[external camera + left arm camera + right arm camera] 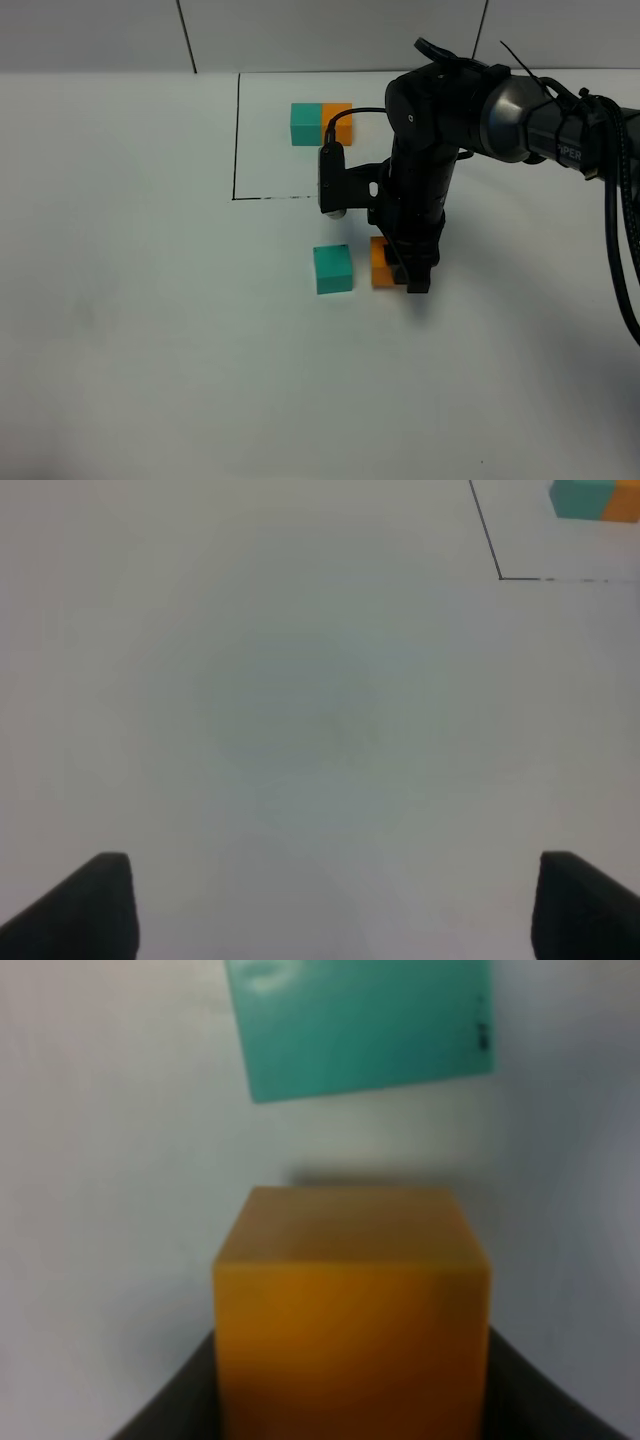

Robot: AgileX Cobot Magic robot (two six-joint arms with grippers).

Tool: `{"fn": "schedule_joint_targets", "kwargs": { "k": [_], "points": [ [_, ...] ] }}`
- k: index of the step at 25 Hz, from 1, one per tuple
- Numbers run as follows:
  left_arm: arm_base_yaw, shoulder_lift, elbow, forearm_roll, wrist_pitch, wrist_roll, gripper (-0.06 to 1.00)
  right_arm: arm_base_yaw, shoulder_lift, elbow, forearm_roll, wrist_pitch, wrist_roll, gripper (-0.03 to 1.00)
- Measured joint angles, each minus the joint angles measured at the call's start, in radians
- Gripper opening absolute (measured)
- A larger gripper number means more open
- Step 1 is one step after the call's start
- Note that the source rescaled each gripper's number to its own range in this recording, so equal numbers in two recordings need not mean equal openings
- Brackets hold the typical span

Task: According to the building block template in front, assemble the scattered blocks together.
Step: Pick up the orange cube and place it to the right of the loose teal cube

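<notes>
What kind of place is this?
Likely a robot lab bench: a plain white table with a marked black outline, a robot arm, and an end effector on an orange cube.

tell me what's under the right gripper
The orange cube, between the right gripper's fingers. The arm covers its right half; whether it touches the table is hidden.

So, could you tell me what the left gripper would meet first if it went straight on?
Probably only bare table: the left gripper has no block ahead, and the template lies well off its line.
</notes>
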Motion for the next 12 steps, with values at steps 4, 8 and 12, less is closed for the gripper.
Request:
{"fn": "schedule_joint_targets", "kwargs": {
  "k": [4,8,12],
  "points": [
    [0.0,0.0,0.0,0.0,0.0,0.0,0.75,0.0,0.001,-0.004,-0.007,-0.028,-0.008,0.01],
    [0.0,0.0,0.0,0.0,0.0,0.0,0.75,0.0,0.001,-0.004,-0.026,-0.046,-0.02,0.01],
    [0.0,0.0,0.0,0.0,0.0,0.0,0.75,0.0,0.03,-0.004,-0.026,-0.048,-0.026,0.01]
  ]
}}
